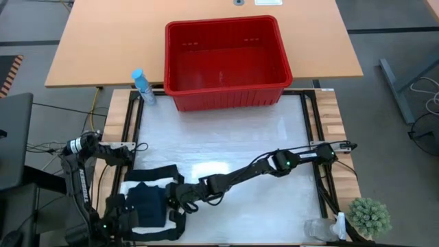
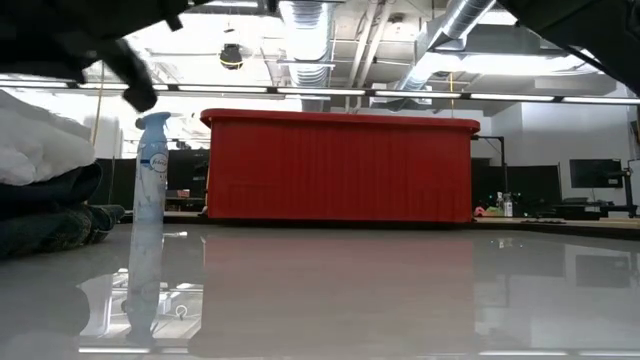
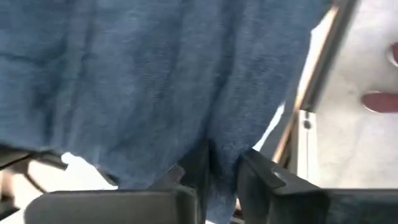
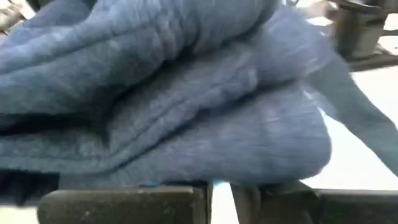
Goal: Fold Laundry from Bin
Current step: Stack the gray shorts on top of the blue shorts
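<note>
A folded dark blue garment (image 1: 147,200) lies on top of the black and white laundry stack (image 1: 154,175) at the table's near left; the low view shows the stack (image 2: 40,190) at the left. My left gripper (image 3: 217,177) points down onto the garment (image 3: 155,81) from the stack's near left. My right gripper (image 1: 180,199) reaches almost level from the right to the garment's right side, its fingers nearly together. The red bin (image 1: 226,58) stands at the far edge with nothing showing inside. My left gripper comes from above, pointing down, with a fold of the blue garment (image 3: 214,155) pinched between its two fingers. The rest of the garment lies spread on the stack. My right gripper (image 4: 221,193) lies level against the lower edge of the garment's folded side (image 4: 261,168), coming from the table's right. Bright table shows in the narrow gap between the fingers; whether any cloth is pinched I cannot tell.
A blue spray bottle (image 1: 143,86) stands left of the bin. A small plant (image 1: 370,216) and a clear bottle (image 1: 322,230) sit at the near right corner. Black rails (image 1: 312,123) frame the white tabletop; its middle and right lie bare.
</note>
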`<state>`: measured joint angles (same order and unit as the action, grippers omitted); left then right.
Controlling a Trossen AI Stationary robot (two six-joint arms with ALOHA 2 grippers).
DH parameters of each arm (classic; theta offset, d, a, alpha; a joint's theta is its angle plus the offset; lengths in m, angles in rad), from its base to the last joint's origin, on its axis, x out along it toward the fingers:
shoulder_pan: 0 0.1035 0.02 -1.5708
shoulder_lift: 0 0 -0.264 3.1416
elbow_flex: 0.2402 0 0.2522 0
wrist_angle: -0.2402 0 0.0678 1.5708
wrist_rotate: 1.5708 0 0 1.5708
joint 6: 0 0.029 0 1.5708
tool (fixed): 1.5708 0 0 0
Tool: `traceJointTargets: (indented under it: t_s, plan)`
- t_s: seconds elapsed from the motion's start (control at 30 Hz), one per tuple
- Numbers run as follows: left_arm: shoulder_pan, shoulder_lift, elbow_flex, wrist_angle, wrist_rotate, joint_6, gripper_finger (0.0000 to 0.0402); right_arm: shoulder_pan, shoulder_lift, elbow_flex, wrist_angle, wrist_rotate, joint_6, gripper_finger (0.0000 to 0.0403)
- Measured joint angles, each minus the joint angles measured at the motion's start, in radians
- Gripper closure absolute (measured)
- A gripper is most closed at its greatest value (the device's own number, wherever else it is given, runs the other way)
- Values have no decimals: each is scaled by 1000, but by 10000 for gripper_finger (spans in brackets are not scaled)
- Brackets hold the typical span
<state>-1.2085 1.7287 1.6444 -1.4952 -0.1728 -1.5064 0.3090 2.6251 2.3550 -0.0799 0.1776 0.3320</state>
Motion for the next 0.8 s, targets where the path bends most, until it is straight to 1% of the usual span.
traceJointTargets:
  t_s: [0.1, 0.27, 0.4, 0.5, 0.57, 0.63, 0.77, 0.8]
  plan:
    - [-1, 0, 0, -48, 0, -25, 324, -10, -37, 0, -82, 9, -11, 333]
    - [-1, 0, 0, 6, 17, -8, 285, -11, -108, 0, -171, 36, -72, 333]
    - [-5, -3, 0, -4, 28, -7, 264, -7, -174, 0, -175, 72, -141, 333]
    - [-5, -3, 0, -30, 27, -7, 251, -10, -215, 0, -196, 147, -157, 333]
    - [-3, -4, 0, -37, 27, -7, 243, -17, -228, 1, -175, 161, -166, 333]
    - [-2, -4, 0, -35, 28, -6, 237, -19, -232, 1, -130, 136, -181, 333]
    - [-2, -4, 0, -41, 28, -3, 232, -17, -233, -2, 40, -7, -183, 333]
    - [-2, -4, 0, -43, 28, -2, 232, -15, -235, -10, 66, -20, -179, 333]
